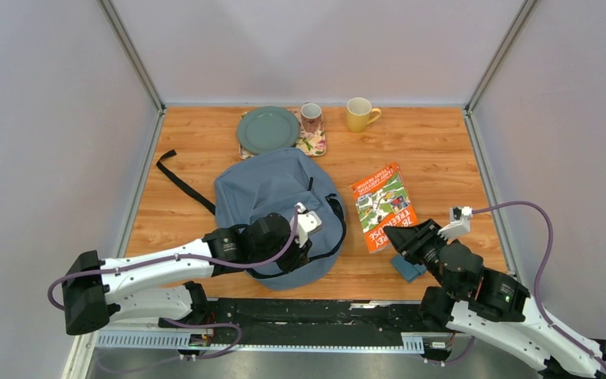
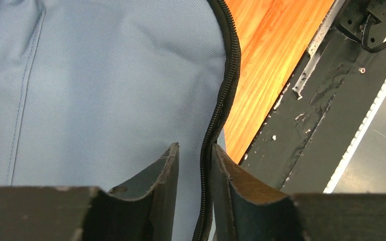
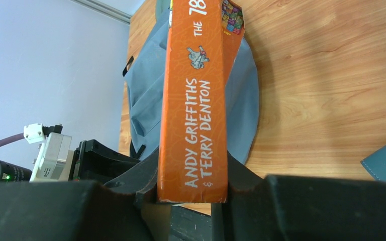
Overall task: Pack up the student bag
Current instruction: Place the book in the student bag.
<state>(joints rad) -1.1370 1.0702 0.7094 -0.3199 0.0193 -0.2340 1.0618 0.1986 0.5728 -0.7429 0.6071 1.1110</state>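
**A:** Where does the student bag [image 1: 272, 189] sit?

**B:** Flat on the table [image 1: 442, 142], mid-width, its lower end toward 6 o'clock. 1 black strap trails off toward 10 o'clock.

**A:** And the left pincer [image 2: 195, 150]?

**B:** It is on the bag's rim at about 5 o'clock. Its fingers [image 2: 168, 170] stand close together with the black zipper [image 2: 226, 90] running between them. I cannot tell whether they are biting on it or just straddling it.

**A:** How will the bag handle?

**B:** I'd judge it soft, limp and light. It will probably sag and fold rather than lift as 1 piece, and the mouth won't hold itself open. The smooth cloth panel gives little to pinch. The zipper edge is thicker and firmer, so that ridge is the place to take hold.

**A:** What is further right?

**B:** An orange paperback [image 3: 196, 100] lies at 3 o'clock from the bag. The right pincer [image 3: 193, 186] is pressed together on the near end of its spine. The book looks stiff and thick, so I'd expect it to slide in edge-first, provided the opening is kept lifted.
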